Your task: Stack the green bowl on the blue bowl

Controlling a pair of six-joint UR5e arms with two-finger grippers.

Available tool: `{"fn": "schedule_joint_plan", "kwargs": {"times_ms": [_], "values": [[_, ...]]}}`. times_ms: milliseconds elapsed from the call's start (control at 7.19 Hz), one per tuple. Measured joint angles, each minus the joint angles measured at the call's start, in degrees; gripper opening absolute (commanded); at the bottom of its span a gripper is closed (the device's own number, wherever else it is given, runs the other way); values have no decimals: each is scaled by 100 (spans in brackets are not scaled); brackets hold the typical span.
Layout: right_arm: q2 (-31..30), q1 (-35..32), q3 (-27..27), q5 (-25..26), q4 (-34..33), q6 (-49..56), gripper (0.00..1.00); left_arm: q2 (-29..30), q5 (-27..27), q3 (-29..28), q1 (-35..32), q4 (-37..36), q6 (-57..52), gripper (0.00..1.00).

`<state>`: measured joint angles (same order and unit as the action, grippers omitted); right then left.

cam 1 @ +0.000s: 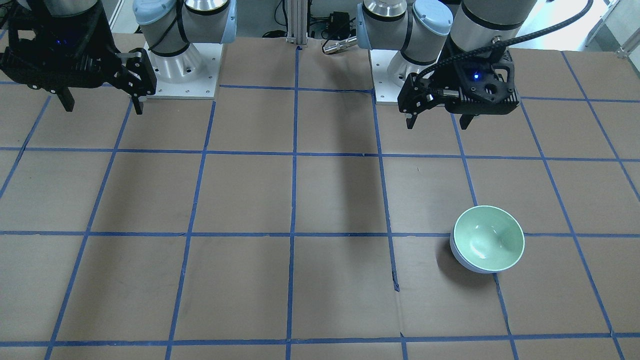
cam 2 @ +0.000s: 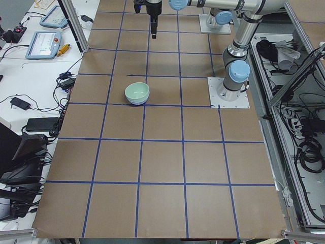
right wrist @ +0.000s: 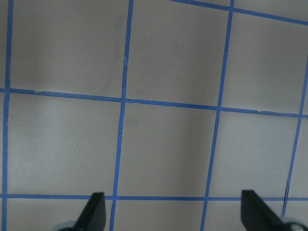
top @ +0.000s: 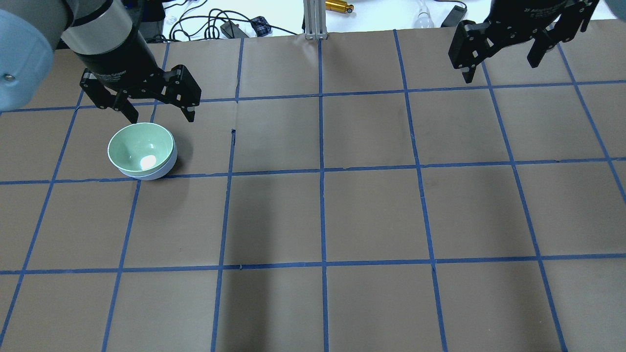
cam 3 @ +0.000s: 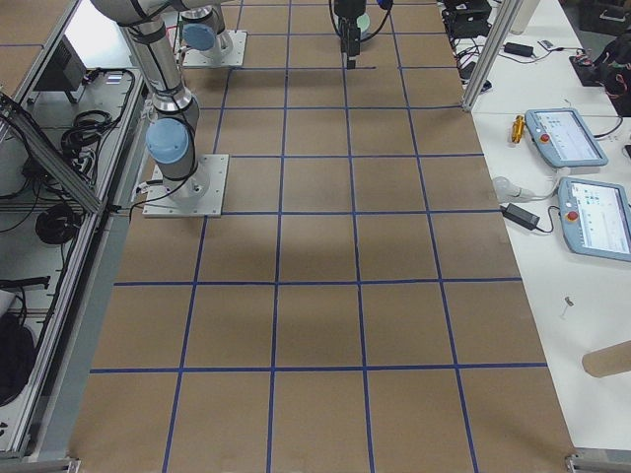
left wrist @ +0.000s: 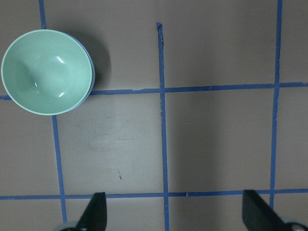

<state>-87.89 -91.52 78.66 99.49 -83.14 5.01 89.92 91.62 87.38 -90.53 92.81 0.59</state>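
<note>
Green bowl [cam 1: 487, 240]: pale mint, lighter rim. Blue bowl [cam 1: 464, 262]: pale periwinkle, plain. Table [cam 1: 240, 195]: flat brown, blue tape grid [cam 1: 293, 200].

Four fixed views, two wrist views
The brown, blue-taped bench [top: 371, 215] is shared by all; wrist views are aimed straight down, closer.

this is looking like a robotics lab: industrial arms [cam 2: 241, 38] are standing bolted to metal base plates [cam 2: 242, 101] on a table [cam 2: 162, 168] wearing a blue tape grid [top: 320, 168], while teach pendants [cam 3: 567, 138] and cables [top: 190, 22] are lying alongside on white benches [cam 3: 532, 266].
</note>
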Motion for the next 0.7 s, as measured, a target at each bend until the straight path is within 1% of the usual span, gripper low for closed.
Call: {"fn": "schedule_joint_plan", "kwargs": {"times_ms": [696], "values": [[0, -2, 0, 0, 0, 0, 100, -50, -31, 15, 16, 100, 86, 100]]}}
